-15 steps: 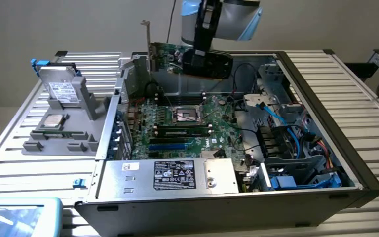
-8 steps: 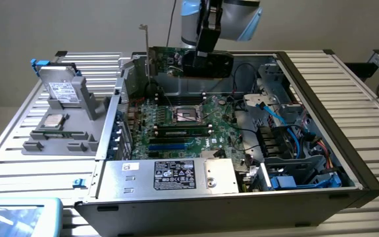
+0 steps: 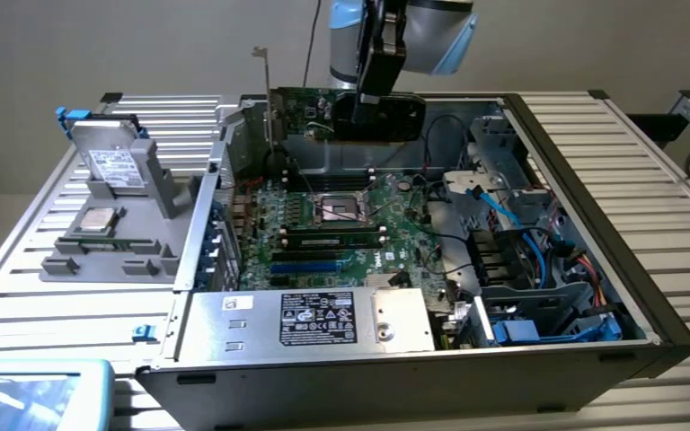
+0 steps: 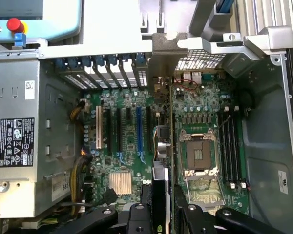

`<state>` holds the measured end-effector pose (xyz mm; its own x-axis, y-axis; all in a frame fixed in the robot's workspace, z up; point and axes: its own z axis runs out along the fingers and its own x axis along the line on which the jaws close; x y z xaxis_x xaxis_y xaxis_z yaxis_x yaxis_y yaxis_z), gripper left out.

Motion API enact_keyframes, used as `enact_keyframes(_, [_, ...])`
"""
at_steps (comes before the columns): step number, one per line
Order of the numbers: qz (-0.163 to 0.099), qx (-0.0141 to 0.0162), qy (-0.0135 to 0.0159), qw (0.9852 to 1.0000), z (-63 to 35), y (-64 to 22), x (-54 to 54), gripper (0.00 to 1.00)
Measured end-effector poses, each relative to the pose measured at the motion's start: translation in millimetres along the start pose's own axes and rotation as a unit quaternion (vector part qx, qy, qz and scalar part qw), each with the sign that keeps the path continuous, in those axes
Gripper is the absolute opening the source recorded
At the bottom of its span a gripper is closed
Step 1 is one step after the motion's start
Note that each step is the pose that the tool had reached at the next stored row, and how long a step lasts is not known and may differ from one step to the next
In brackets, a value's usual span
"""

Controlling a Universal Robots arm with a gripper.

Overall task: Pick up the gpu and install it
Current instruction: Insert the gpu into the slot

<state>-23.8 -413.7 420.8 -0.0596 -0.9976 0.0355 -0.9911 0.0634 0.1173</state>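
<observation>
The gpu, a green card with a black cooler and a thin silver end bracket, hangs on edge above the far part of the open computer case. My gripper is shut on it from above. In the wrist view the gpu runs edge-on from between my fingers up to its bracket. Below it lies the large green motherboard, with the blue slot off to one side of the card and the processor socket on the other.
The case holds a silver power supply at the front and cables and drive bays at the exterior view's right. On the exterior view's left, a grey fixture holds a hard drive. A blue pendant lies front left.
</observation>
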Motion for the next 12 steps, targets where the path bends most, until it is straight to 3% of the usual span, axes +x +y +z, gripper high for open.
enact_keyframes(4, [-0.002, 0.0112, 0.0074, 0.9999, 0.8, 2.1, 0.0, 0.28])
enact_keyframes(5, [-0.002, 0.0126, 0.0083, 0.9999, 1.3, 3.0, -0.1, 0.28])
enact_keyframes(12, [-0.004, 0.0131, 0.0088, 0.9999, 2.5, 8.5, 0.2, 0.28])
